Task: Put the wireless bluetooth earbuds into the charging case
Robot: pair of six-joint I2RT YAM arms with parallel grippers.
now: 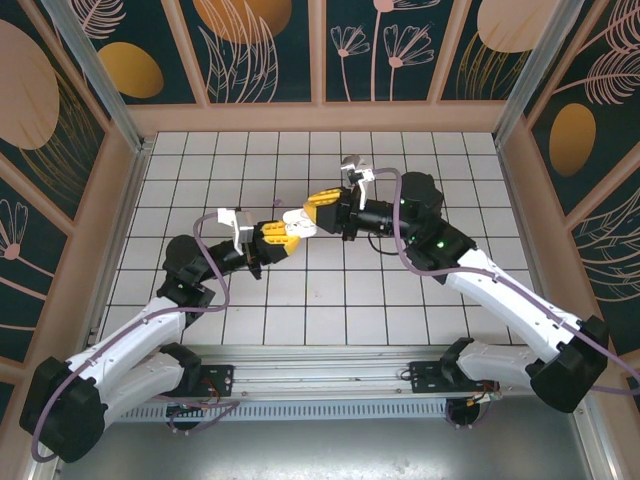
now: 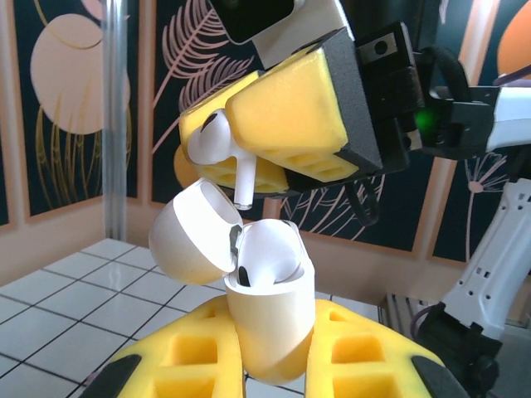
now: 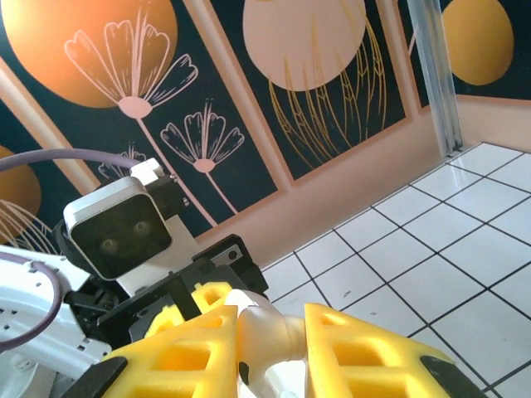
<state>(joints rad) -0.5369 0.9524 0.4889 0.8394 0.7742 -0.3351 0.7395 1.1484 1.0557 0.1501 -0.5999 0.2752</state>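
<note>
Above the white tiled table (image 1: 330, 300), our left gripper (image 1: 283, 238) clamps the open case (image 2: 270, 319); our right gripper (image 1: 320, 212) pinches an earbud (image 2: 212, 137) just over it, another seemingly seated inside.

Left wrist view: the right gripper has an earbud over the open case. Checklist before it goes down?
1. Charging case clamped in left gripper: ok, it sits between both yellow fingers.
2. Lid open: ok, swung to the left.
3. Earbud held by right gripper: ok, stem pointing down.
4. Stem over a free slot: cannot tell. Its tip hangs near the hinge side, and depth is unclear.
5. Free slot available: cannot tell. A seated earbud takes up the part of the opening that I can see.
</note>
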